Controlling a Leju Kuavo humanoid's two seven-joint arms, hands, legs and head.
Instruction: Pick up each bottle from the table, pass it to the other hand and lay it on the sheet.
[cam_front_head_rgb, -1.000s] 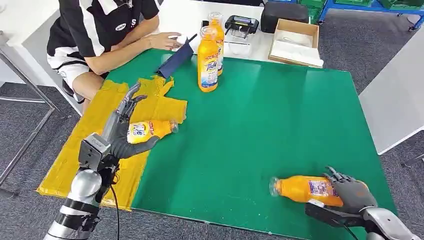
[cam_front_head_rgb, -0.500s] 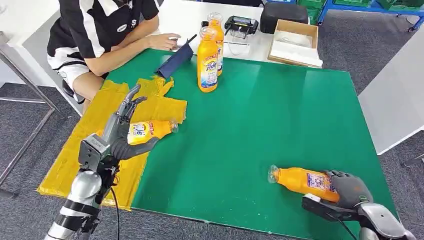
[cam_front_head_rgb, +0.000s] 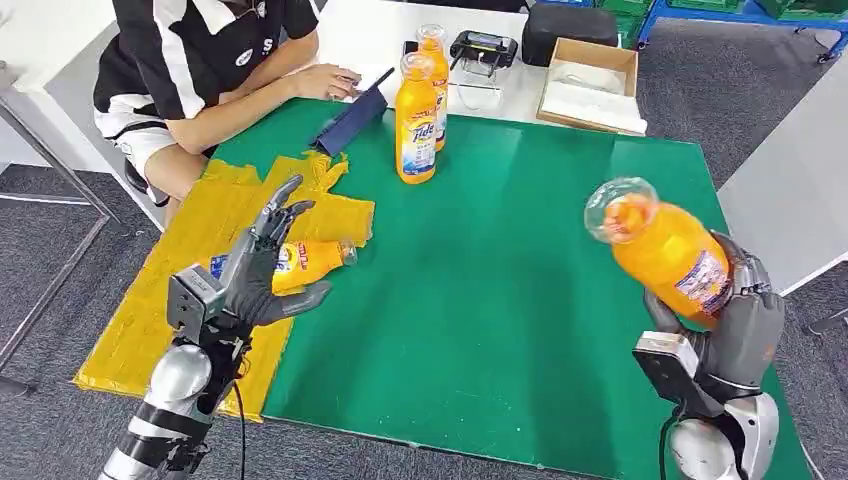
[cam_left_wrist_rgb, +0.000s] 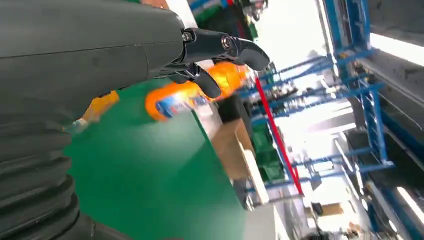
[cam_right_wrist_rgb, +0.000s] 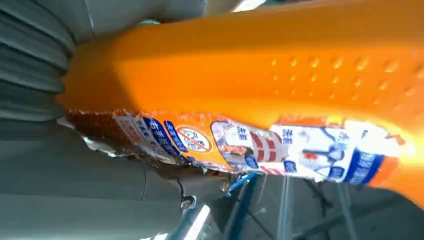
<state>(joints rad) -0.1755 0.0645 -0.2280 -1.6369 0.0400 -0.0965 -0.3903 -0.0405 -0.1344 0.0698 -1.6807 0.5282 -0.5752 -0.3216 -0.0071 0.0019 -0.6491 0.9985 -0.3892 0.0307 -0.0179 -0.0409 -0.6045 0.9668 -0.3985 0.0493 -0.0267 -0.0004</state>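
Now we are gripping an orange bottle (cam_front_head_rgb: 665, 248) in our right hand (cam_front_head_rgb: 735, 330), holding it tilted in the air above the green counter (cam_front_head_rgb: 520, 260), cap end pointing up and away from the hand. Our left hand (cam_front_head_rgb: 255, 280) is hanging with fingers spread, holding nothing, high over a second bottle (cam_front_head_rgb: 305, 260) lying on the yellow sheet (cam_front_head_rgb: 190, 270). Two upright bottles (cam_front_head_rgb: 416, 120) are standing beyond the sheet.

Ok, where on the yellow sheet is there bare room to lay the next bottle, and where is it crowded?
The yellow sheet is bare along its near stretch, toward the table's front-left corner, and along its outer left edge. It is crowded in the middle: the bottle already laid down lies near the green mat's border, with the left hand over it. The far end is crumpled.
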